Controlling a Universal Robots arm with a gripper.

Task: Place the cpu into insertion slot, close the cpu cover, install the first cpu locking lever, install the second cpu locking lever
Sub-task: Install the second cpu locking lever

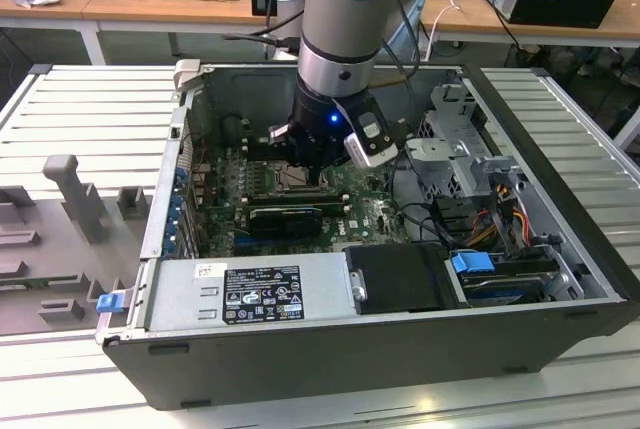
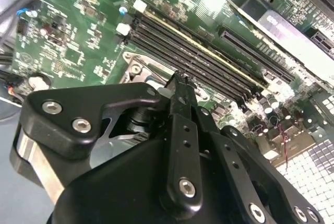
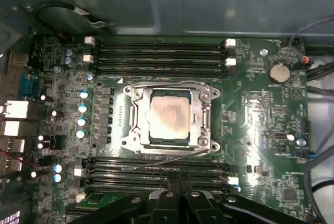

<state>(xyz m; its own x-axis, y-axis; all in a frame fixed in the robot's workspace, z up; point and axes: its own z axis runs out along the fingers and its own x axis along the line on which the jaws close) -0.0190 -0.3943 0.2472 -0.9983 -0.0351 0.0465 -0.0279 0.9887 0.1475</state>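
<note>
Cpu seated under closed cpu cover, claw nearby.

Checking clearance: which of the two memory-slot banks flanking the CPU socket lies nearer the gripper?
The bank right by the gripper; the other bank runs along the case wall, beyond the socket.

Support surface: a slatted pale-grey metal table, ribbed lengthwise, seen in the exterior view.

Directly on it:
- One open dark-grey computer case, lying on its side near the middle of the table, its open face turned upward. A blue clip stood at its corner toward the exterior view's left.
- One grey moulded tray with upright blocks and recesses, lying just beside the case on the exterior view's left.

Bare ribbed table surface showed beyond the case on the exterior view's right.
</note>
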